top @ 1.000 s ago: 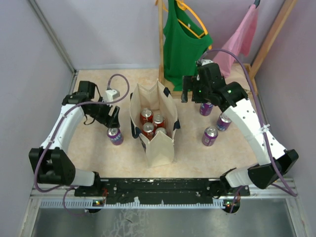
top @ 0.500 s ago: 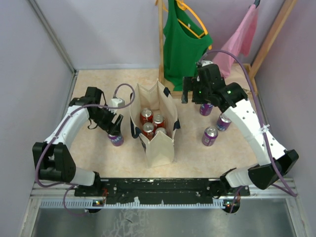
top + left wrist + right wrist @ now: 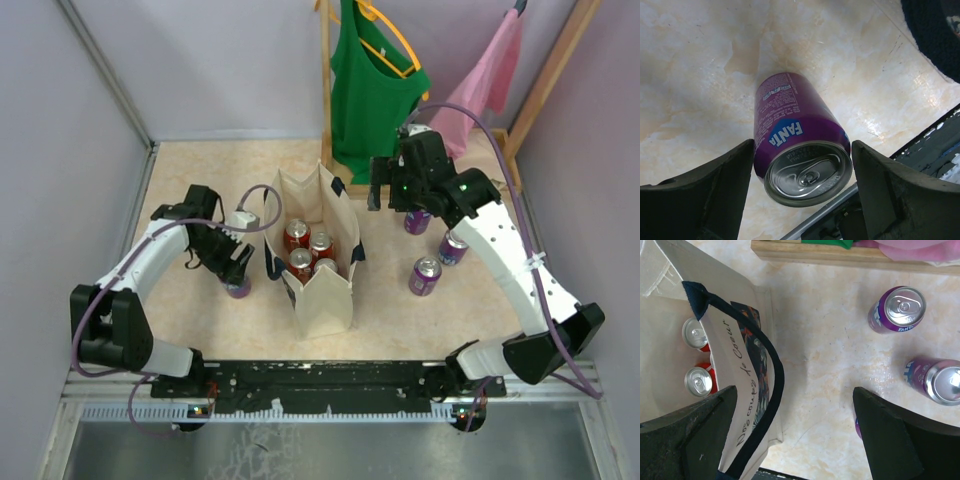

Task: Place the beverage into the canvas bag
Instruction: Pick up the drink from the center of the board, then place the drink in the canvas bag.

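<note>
on marbled tabletop (image 3: 695,70), likely aluminium can (image 3: 792,127)

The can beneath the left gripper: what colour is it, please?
The can is purple with a silver top, best seen in the left wrist view.

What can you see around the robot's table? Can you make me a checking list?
Surface: beige marbled tabletop.
Job's things: canvas bag upright, open, red cans inside; purple Fanta can standing left of it; three more purple cans on its right.
Clutter: nothing seen.
Grippers: left gripper open, jaws either side of the Fanta can; right gripper open, empty, by the bag's rim.
Cables: purple cables looping along both arms.
Surroundings: green top and pink garment hanging on a wooden rack.
</note>
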